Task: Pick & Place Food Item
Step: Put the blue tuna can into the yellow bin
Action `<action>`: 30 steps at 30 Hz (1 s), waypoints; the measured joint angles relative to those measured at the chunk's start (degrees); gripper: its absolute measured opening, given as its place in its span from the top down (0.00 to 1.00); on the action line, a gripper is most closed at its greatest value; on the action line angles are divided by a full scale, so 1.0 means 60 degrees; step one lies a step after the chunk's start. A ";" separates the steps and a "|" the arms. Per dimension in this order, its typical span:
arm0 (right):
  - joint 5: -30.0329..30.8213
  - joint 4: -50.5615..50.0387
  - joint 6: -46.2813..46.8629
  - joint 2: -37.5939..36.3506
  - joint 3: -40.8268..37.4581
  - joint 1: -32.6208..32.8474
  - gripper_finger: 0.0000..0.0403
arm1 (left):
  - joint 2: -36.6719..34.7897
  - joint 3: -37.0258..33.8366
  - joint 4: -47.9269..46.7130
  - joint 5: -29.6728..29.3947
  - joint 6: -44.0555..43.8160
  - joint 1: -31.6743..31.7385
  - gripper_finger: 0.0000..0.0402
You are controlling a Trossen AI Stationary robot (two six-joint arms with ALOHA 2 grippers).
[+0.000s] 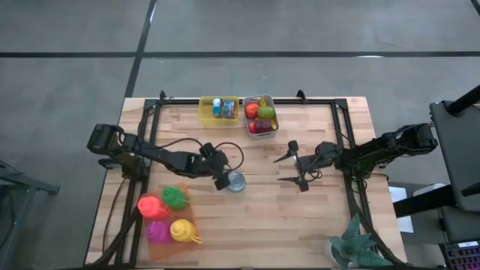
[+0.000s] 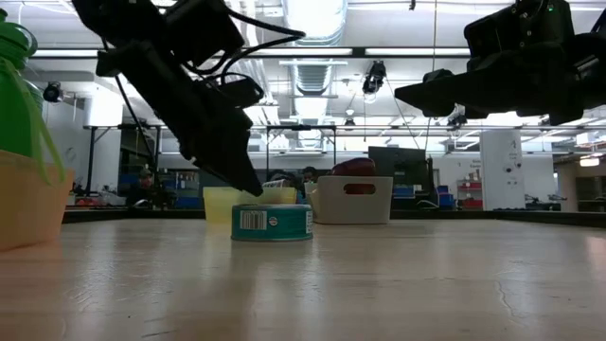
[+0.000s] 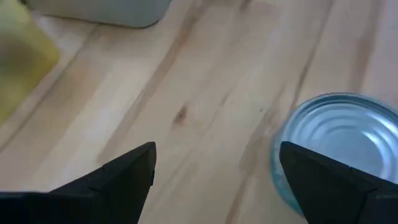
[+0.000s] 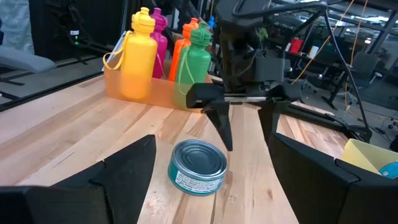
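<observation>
the left gripper (image 1: 223, 180) hangs open and empty just beside the can (image 1: 236, 181) standing mid-surface (image 1: 315, 225); likely the approach to a pick, so it must shift to straddle the can, then close; the right gripper (image 1: 291, 169) waits open, empty.

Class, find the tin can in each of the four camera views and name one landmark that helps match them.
High view: tin can near table centre, beside the left gripper.
Low view: can left of centre, under that gripper.
Left wrist view: can at the right edge.
Right wrist view: can at lower centre.
Shared landmark: the yellow bin, seen in all four views.
</observation>
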 joint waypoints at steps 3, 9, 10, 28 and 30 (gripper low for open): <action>-0.0003 0.0002 0.0000 0.0000 0.0001 0.0002 0.24 | 0.0000 -0.0056 0.0153 0.0631 0.0850 0.0000 0.14; -0.0004 0.0000 0.0000 0.0000 0.0000 0.0000 0.24 | -0.0196 0.0103 0.0156 0.1104 0.2696 -0.0011 0.14; -0.0004 0.0000 0.0000 0.0000 0.0000 0.0003 0.24 | -0.0262 0.0175 0.0158 0.1094 0.2829 -0.0011 0.15; -0.0001 0.0000 0.0000 0.0000 0.0002 0.0002 0.24 | -0.0488 0.0370 0.0086 0.1130 0.2868 -0.0018 0.67; -0.0003 0.0000 0.0000 0.0000 0.0000 0.0001 0.24 | -0.0488 0.0370 0.0088 0.1130 0.2866 -0.0018 0.69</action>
